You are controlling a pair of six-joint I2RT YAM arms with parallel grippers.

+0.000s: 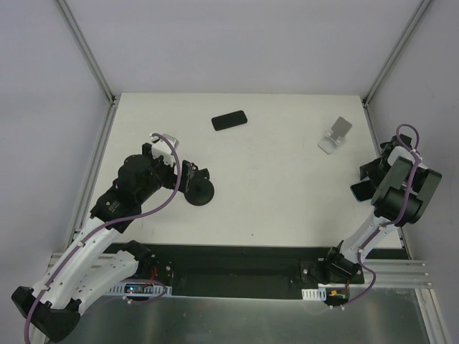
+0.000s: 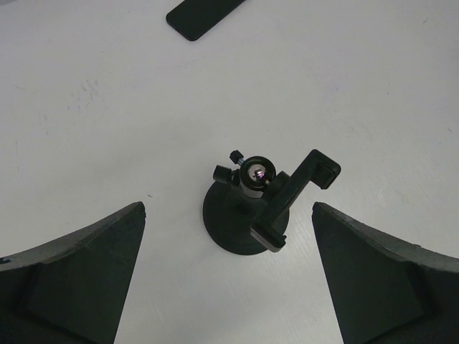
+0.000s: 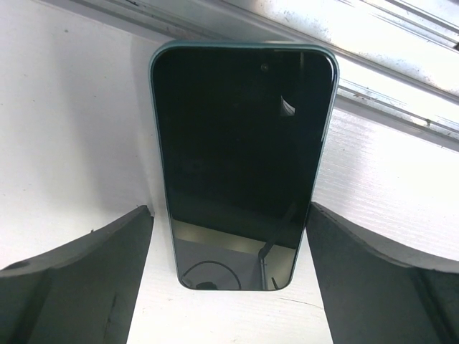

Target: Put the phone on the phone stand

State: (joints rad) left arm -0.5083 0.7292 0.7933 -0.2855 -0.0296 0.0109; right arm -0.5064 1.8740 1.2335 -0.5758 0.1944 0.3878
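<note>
The left tool [image 2: 228,208] hangs with its two fingers spread wide over the desk [image 1: 280,193], and directly below the gap stands a black holder [image 2: 240,222] with a round disc base, a ball joint and an empty clamp cradle tilted to one side; neither finger touches it. The right tool [image 3: 228,209] is likewise spread apart, its fingers on either side of a teal-edged handset [image 3: 244,158] that lies flat, glossy dark face up, near the right edge of the desk, with a slim gap showing only on the left side. Another dark slab lies flat towards the far side of the desk, well apart from both tools and beyond the black holder. The phone stand [image 1: 336,135], silver-grey with its back plate tilted, sits near the far right corner, well apart from that slab and nearer the right tool
</note>
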